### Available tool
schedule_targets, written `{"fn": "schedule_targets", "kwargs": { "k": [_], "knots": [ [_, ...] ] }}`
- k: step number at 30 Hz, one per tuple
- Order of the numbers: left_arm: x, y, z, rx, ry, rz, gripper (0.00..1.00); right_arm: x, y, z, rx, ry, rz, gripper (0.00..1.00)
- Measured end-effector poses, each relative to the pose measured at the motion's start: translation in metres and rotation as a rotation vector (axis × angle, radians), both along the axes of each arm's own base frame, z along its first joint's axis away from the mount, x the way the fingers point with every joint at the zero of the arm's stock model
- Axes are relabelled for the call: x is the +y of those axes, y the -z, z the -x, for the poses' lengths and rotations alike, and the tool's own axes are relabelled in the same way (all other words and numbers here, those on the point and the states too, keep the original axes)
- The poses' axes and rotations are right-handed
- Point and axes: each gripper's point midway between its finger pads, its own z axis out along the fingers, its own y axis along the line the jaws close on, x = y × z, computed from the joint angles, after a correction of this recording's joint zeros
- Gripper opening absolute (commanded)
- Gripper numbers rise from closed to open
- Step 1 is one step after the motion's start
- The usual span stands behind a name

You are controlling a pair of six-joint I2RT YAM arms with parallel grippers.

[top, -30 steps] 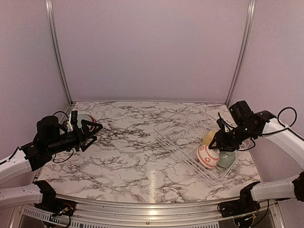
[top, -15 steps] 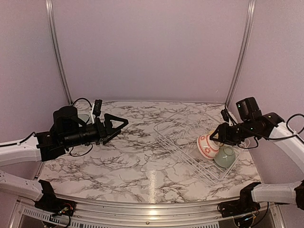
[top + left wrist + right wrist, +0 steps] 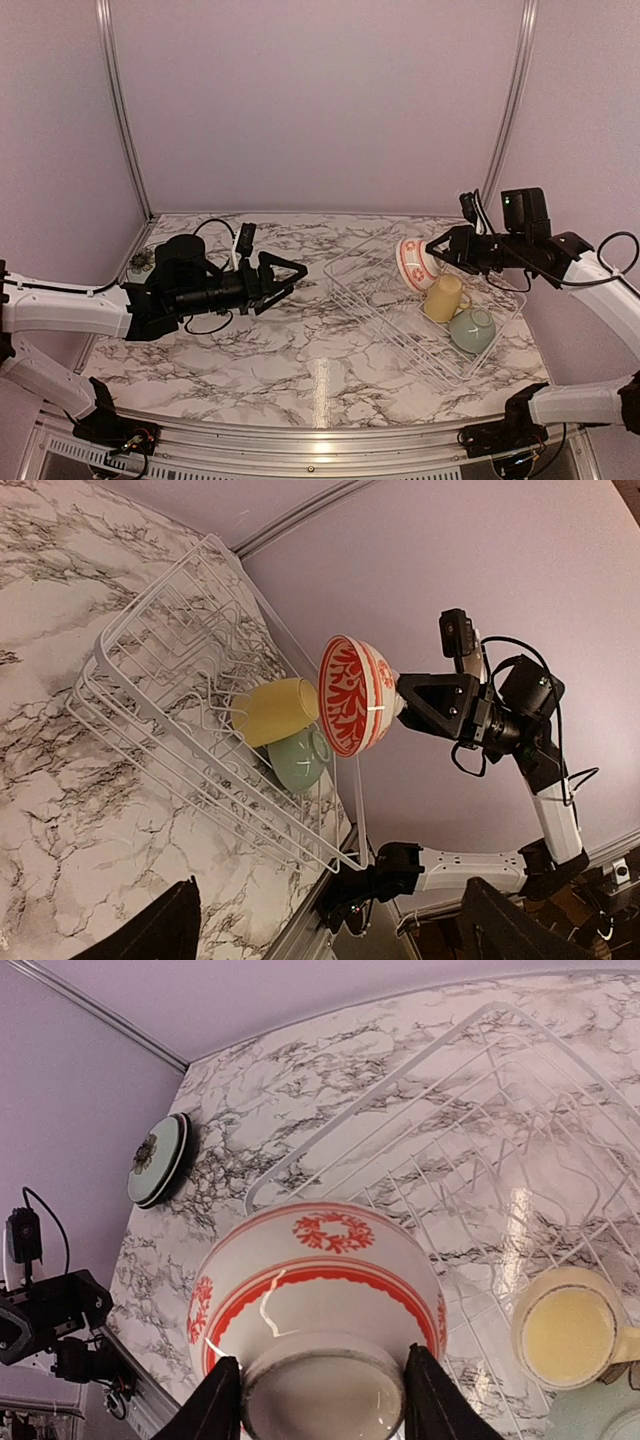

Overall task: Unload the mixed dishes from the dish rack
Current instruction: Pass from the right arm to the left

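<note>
Round glossy bowl (image 3: 412,263) raised off wire rack (image 3: 385,300), right gripper (image 3: 432,250) pinching foot

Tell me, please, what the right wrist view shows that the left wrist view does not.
Only the right wrist view shows the plates lying near the left edge of the table. Only the left wrist view shows the small white-and-red bowl's red-patterned inside, the right arm itself, and the pale green bowl in full. Both show the bowl held above the dish rack, with the yellow mug lying in it.
</note>
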Motion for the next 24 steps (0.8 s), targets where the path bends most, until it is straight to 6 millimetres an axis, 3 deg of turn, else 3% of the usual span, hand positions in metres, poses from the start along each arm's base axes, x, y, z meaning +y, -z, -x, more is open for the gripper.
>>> {"fn": "schedule_targets", "kwargs": {
  "k": [4, 8, 14, 19, 24],
  "knots": [
    [-0.006, -0.014, -0.001, -0.014, 0.014, 0.072, 0.93, 0.027, -0.02, -0.017, -0.058, -0.058, -0.109, 0.0],
    [-0.009, -0.026, -0.002, -0.027, 0.017, 0.109, 0.93, 0.074, -0.033, -0.023, -0.079, -0.167, -0.188, 0.0],
    [-0.007, -0.043, -0.007, -0.061, -0.01, 0.133, 0.91, 0.138, -0.044, -0.011, -0.079, -0.324, -0.308, 0.0],
    [0.001, -0.057, -0.007, -0.095, -0.039, 0.15, 0.88, 0.178, -0.046, -0.001, -0.065, -0.412, -0.367, 0.0],
    [0.009, -0.063, -0.005, -0.109, -0.053, 0.164, 0.82, 0.204, -0.05, 0.01, -0.053, -0.477, -0.404, 0.0]
  ]
}}
